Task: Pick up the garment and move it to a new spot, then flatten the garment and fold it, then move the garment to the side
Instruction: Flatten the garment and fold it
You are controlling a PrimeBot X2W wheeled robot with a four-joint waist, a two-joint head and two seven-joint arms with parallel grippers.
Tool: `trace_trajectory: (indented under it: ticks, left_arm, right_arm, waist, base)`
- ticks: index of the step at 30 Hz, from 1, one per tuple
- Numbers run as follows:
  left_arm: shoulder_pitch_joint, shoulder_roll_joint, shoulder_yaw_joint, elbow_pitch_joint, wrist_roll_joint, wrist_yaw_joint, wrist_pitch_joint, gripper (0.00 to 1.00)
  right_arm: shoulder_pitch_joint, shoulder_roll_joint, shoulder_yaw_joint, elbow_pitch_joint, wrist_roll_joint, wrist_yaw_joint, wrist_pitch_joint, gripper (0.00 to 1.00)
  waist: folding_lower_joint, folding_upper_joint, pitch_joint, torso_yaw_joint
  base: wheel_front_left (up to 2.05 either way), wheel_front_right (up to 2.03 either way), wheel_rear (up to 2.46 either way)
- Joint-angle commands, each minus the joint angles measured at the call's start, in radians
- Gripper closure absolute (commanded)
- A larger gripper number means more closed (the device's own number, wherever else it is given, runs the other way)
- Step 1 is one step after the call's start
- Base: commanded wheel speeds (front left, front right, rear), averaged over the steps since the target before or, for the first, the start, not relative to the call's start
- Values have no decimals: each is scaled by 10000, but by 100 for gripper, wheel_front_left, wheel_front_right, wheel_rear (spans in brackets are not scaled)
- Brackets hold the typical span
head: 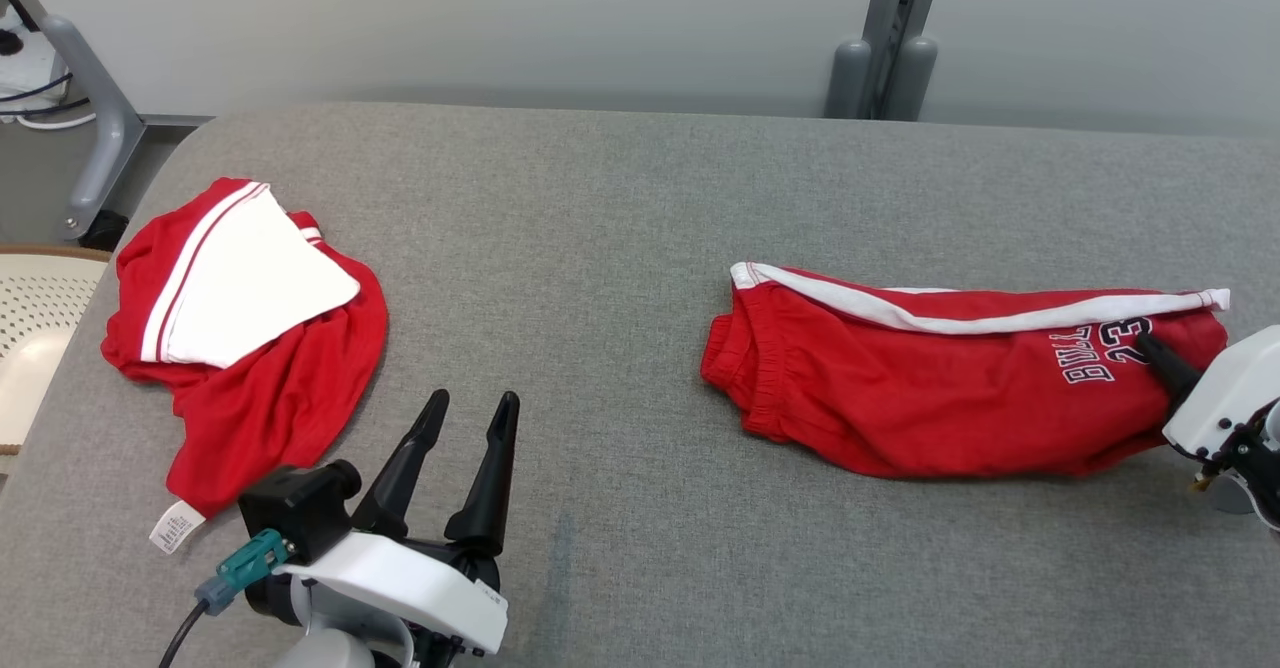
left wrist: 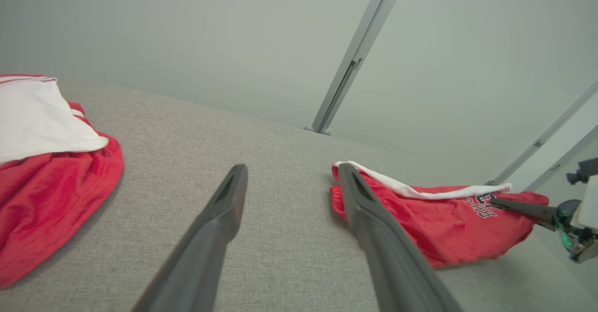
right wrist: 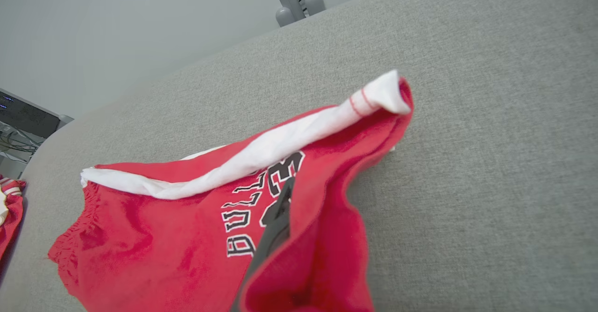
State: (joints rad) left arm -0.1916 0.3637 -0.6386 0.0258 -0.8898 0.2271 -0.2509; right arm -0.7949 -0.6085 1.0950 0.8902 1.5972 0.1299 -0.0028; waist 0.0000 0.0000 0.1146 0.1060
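My right gripper [head: 1155,356] is pinched shut on the right end of the red shorts [head: 930,398], which lie stretched along the right of the grey table [head: 620,248]; I judge the folding is under way, with setting aside yet to do. My left gripper [head: 470,403] hangs wide open at the near left, well apart from them, beside another red garment [head: 250,368]

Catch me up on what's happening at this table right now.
The robot is working on the red shorts, which lie stretched out on the grey padded table. Its right pincer is shut on the fabric at the printed end, beside the lettering, with cloth bunched around it. The left pincer is open and holds nothing, poised over bare table between the shorts and a second red-and-white garment lying crumpled at the left.
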Motion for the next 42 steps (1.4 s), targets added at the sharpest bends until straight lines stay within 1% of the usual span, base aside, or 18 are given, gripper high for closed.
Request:
trace_trajectory:
  ticks: [1, 5, 9, 16, 21, 26, 34, 35, 36, 37, 42]
  left_arm:
    - [106, 64, 52, -15, 44, 44, -21, 0]
    - [246, 39, 119, -14, 33, 81, -58, 0]
    - [330, -24, 108, -18, -6, 77, -68, 0]
    - [397, -131, 8, 37, -72, -21, -43, 0]
    - [350, -239, -20, 167, -95, -67, -44, 0]
    - [353, -316, -54, 307, -77, -149, -46, 0]
    - [398, -383, -85, 433, -98, -203, -63, 0]
    - [411, -387, -75, 471, -118, -208, -68, 0]
    - [425, -390, -59, 496, -135, -203, -69, 0]
    - [441, -384, -49, 519, -155, -197, -71, 0]
    - [490, -333, -38, 560, -152, -204, -41, 0]
  right_arm:
    - [158, -72, -17, -78, -11, 16, -143, 100]
    - [124, -38, 69, -550, -289, 16, -417, 100]
    - [-260, 166, 287, -947, -753, 16, -594, 100]
    - [-941, 915, 798, -1208, -1318, 16, -180, 100]
    - [-1186, 1572, 1036, -918, -1431, 16, 143, 100]
    - [-1260, 2189, 1171, -201, -1412, 16, 353, 100]
    - [-1243, 2771, 1392, 416, -1496, 16, 918, 100]
    - [-1216, 2893, 1449, 493, -1565, 16, 998, 76]
    - [-1174, 2974, 1491, 512, -1584, 16, 1108, 50]
    - [-1120, 3053, 1534, 500, -1640, 16, 1210, 0]
    - [-1073, 3170, 1579, 278, -1692, 16, 1078, 0]
  waist:
    - [0, 0, -80, 3]
    - [0, 0, -270, 38]
    - [0, 0, -414, 102]
    - [0, 0, -462, 515]
    - [0, 0, -438, 1004]
    - [0, 0, -432, 1453]
    - [0, 0, -428, 1761]
    - [0, 0, -446, 1758]
    - [0, 0, -464, 1735]
    - [0, 0, -493, 1699]
    - [0, 0, -628, 1425]
  base:
    - [0, 0, 0]
    - [0, 0, 0]
    - [0, 0, 0]
    - [0, 0, 0]
    - [0, 0, 0]
    - [0, 0, 0]
    - [0, 0, 0]
    - [0, 0, 0]
    - [0, 0, 0]
    - [0, 0, 0]
    - [0, 0, 0]
